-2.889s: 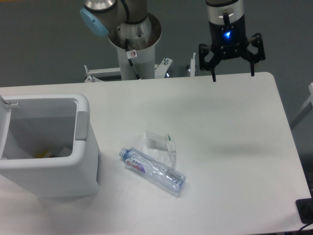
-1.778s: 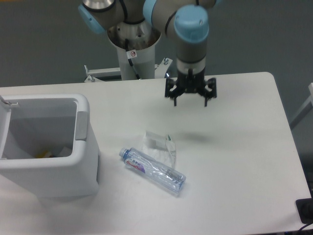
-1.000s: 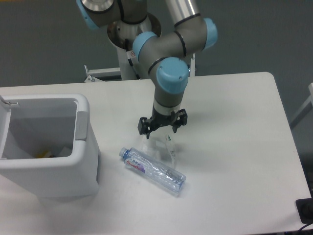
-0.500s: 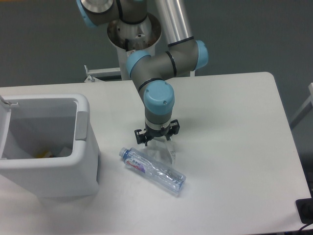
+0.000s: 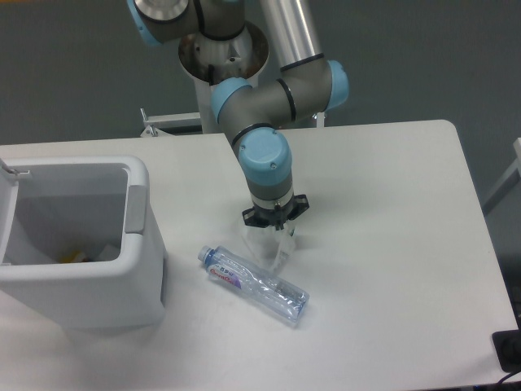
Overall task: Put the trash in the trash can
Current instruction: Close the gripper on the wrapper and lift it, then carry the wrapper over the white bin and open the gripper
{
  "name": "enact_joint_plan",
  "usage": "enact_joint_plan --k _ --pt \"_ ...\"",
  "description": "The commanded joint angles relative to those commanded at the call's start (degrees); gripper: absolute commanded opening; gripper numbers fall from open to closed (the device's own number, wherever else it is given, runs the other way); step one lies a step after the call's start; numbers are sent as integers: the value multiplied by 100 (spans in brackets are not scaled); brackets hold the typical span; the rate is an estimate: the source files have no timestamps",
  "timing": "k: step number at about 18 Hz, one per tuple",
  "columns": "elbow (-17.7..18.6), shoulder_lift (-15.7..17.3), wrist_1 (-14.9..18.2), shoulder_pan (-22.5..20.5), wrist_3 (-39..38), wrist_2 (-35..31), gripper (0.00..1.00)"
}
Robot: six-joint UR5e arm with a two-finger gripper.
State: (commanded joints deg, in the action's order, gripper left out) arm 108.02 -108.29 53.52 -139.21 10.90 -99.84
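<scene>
We read the jaws of the black two-finger gripper (image 5: 275, 225) as drawn in close around the top of the small crumpled clear plastic wrapper (image 5: 269, 247), though the blue-capped wrist hides the fingertips from this camera, so we cannot tell for sure whether they have closed on it or only straddle it. The wrapper sits directly under the gripper, and its lower edge reaches toward six o'clock, just beside the clear plastic water bottle with the pink-and-blue label and pale blue cap (image 5: 254, 283). We judge the wrapper to be nearly weightless, soft and slick, likely to crumple or slide out of a shallow pinch, so a hold on a bunched fold near its top looks the safest. The bottle lies on its side on the white table (image 5: 391, 244), cap toward ten o'clock and base toward four o'clock; it looks empty, light and thin-walled, prone to roll and dent, and we would take it across the labelled middle of the barrel. At nine o'clock from the gripper, well apart from both pieces, stands the large boxy white plastic bin with rounded corners and a thick rim (image 5: 73, 244), open at the top, with something yellowish and a pale scrap showing low inside, too small for us to name.
</scene>
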Motion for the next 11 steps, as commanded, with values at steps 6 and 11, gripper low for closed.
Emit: enact_joint_plan --k 6,11 --pt "-771 1274 544 -501 1380 497 0" --pt "-1344 1696 431 -713 117 2616 0"
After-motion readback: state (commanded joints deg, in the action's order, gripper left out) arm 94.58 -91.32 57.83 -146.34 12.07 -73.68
